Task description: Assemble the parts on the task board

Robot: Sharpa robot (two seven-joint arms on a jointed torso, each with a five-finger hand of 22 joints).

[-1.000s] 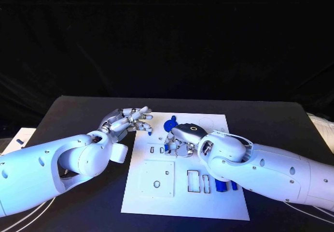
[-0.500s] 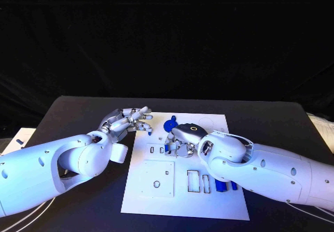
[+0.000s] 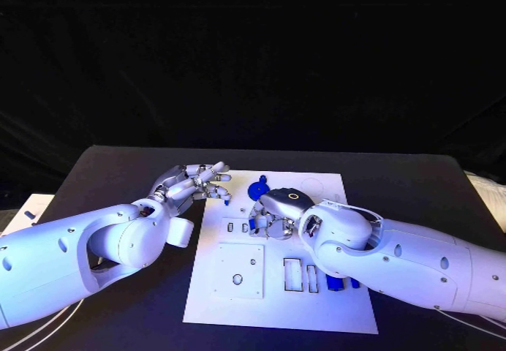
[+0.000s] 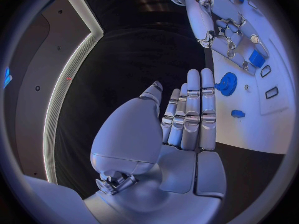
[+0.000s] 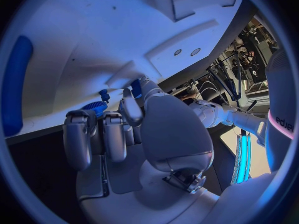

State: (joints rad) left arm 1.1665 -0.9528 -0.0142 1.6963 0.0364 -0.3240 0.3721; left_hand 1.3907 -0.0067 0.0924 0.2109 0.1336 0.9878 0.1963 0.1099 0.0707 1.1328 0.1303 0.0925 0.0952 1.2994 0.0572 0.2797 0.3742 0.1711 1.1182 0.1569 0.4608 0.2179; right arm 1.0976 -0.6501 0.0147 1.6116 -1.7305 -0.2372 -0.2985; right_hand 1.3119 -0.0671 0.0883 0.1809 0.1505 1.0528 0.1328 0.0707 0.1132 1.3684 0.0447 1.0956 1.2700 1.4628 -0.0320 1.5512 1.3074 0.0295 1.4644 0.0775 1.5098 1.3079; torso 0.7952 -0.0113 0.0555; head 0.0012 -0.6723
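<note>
1. The left hand (image 3: 196,184) hovers at the far-left corner of the white plastic task board (image 3: 238,296), fingers straight and close together, holding nothing.
2. Just beyond its fingertips a round blue toothed gear (image 4: 228,83) sits on the board, with a small blue block (image 4: 237,113) loose beside it; I judge the assembly only partly done.
3. The right hand (image 3: 270,214) curls down onto the board's middle; whether it pinches a part, I cannot tell.
4. On the near side of that hand, empty rectangular slots (image 3: 293,273) and a long blue bar (image 3: 334,281) wait; its forearm overhangs them, crowding access across the black bench (image 3: 116,168).
</note>
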